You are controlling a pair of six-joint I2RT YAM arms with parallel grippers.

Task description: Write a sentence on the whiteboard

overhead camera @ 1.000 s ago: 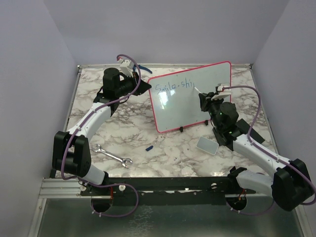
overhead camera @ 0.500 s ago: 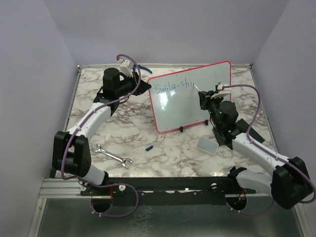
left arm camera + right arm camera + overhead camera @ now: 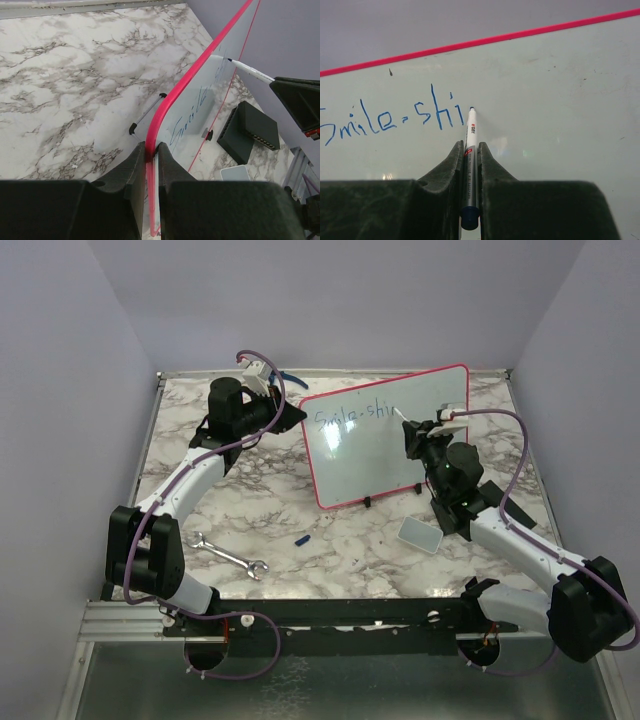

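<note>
Whiteboard [image 3: 385, 465] stands propped at far centre of the counter [image 3: 290, 495], with the left claw [image 3: 151, 150] clenched on its red side edge. Right claw [image 3: 468, 147] grasps the marker [image 3: 471, 131], tip at the board face just right of "Smile-shi"; the sentence [image 3: 385, 120] is unfinished. Risks: too much tip pressure could push the board back or twist it in the left claw, and too little would skip strokes. The marker might also slip.

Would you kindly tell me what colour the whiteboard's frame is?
Red-pink; the whiteboard frame shows best in the left wrist view.

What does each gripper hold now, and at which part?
The left gripper clamps the whiteboard by its red-framed edge. The right gripper holds the marker by its barrel.
</note>
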